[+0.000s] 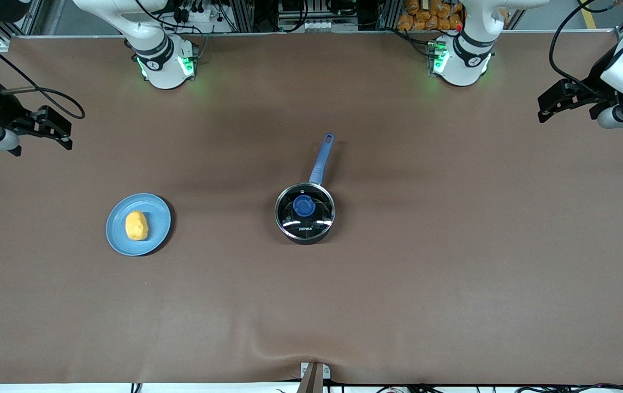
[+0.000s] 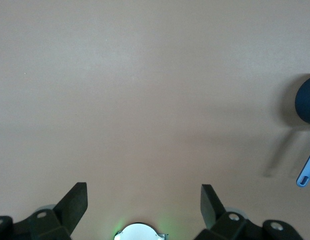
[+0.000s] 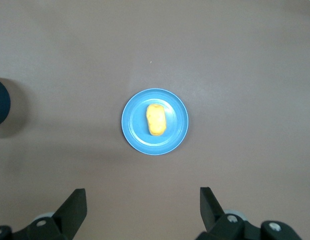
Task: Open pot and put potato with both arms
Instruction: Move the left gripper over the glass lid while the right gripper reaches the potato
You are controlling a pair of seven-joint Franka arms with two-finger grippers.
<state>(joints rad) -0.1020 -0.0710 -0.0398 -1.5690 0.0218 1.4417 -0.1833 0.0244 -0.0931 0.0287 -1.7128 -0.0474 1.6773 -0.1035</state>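
The black pot [image 1: 304, 215] stands mid-table, its long blue handle [image 1: 321, 159] pointing toward the robots' bases. A glass lid with a blue knob [image 1: 303, 206] covers it. The yellow potato [image 1: 136, 225] lies on a flat blue plate [image 1: 159, 210] toward the right arm's end of the table. My right gripper [image 1: 41, 146] hangs open and empty over that end; in its wrist view the gripper [image 3: 143, 202] looks down on the potato [image 3: 155, 119] and plate [image 3: 177, 112]. My left gripper [image 1: 568, 114] hangs open and empty over the left arm's end; from that gripper [image 2: 143, 200] the pot's edge [image 2: 307, 105] and part of its handle show.
The brown mat [image 1: 453, 262] covers the whole table, with a small ridge and a metal clamp [image 1: 314, 374] at the edge nearest the front camera. Both arm bases [image 1: 166, 63] glow green along the edge farthest from it. Orange items [image 1: 431, 13] sit off the table there.
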